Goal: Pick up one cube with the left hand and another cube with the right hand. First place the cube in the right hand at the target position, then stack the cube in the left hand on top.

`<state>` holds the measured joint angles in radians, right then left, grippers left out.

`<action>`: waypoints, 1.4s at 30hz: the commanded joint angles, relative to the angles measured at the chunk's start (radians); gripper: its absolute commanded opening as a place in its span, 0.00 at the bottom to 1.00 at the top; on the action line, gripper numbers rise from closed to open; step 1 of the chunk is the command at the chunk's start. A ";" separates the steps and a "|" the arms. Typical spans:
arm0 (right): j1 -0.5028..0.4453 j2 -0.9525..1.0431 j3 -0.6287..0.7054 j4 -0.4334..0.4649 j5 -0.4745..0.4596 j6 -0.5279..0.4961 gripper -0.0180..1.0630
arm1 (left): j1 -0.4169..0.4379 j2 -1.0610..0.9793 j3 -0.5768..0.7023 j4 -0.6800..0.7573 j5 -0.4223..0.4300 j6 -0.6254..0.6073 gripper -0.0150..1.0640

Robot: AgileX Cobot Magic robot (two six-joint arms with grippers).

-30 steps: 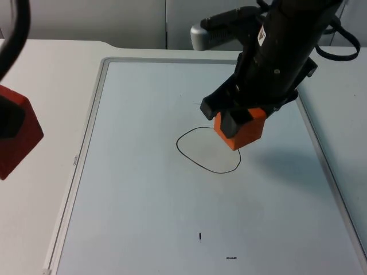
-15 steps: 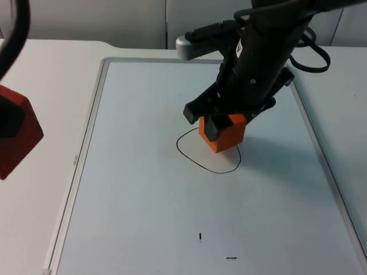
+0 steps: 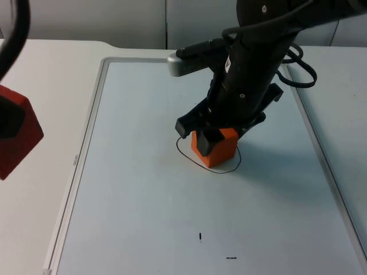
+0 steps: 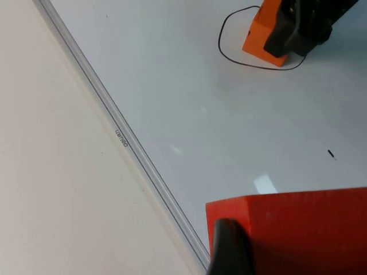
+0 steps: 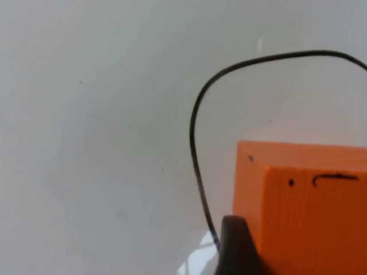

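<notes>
Top view: left gripper (image 3: pixel 7 123), cut off at the frame edge, clamps the red cube (image 3: pixel 17 140) off the whiteboard (image 3: pixel 143 217); farther in, right gripper (image 3: pixel 209 137) pinches the orange cube (image 3: pixel 217 150) inside the drawn loop (image 3: pixel 183 150), fingertips partly hidden.

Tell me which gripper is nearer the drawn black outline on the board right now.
Right. The right gripper holds the orange cube over the black outline; the left gripper waits off the board's left edge with the red cube.
</notes>
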<state>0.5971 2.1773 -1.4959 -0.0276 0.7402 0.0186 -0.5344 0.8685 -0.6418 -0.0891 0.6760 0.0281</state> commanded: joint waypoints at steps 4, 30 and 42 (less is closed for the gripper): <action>0.004 0.013 -0.005 0.006 -0.001 -0.006 0.01 | -0.008 -0.007 0.004 -0.004 -0.015 -0.002 0.19; 0.004 -0.002 -0.110 0.004 0.078 -0.002 0.90 | -0.008 -0.007 0.004 -0.004 -0.015 -0.002 0.19; 0.011 -0.419 -0.169 0.043 0.159 -0.136 0.92 | -0.008 -0.007 0.004 -0.002 -0.015 -0.002 0.19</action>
<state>0.6012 1.7951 -1.6589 0.0080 0.8814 -0.0982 -0.5344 0.8685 -0.6418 -0.0891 0.6760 0.0281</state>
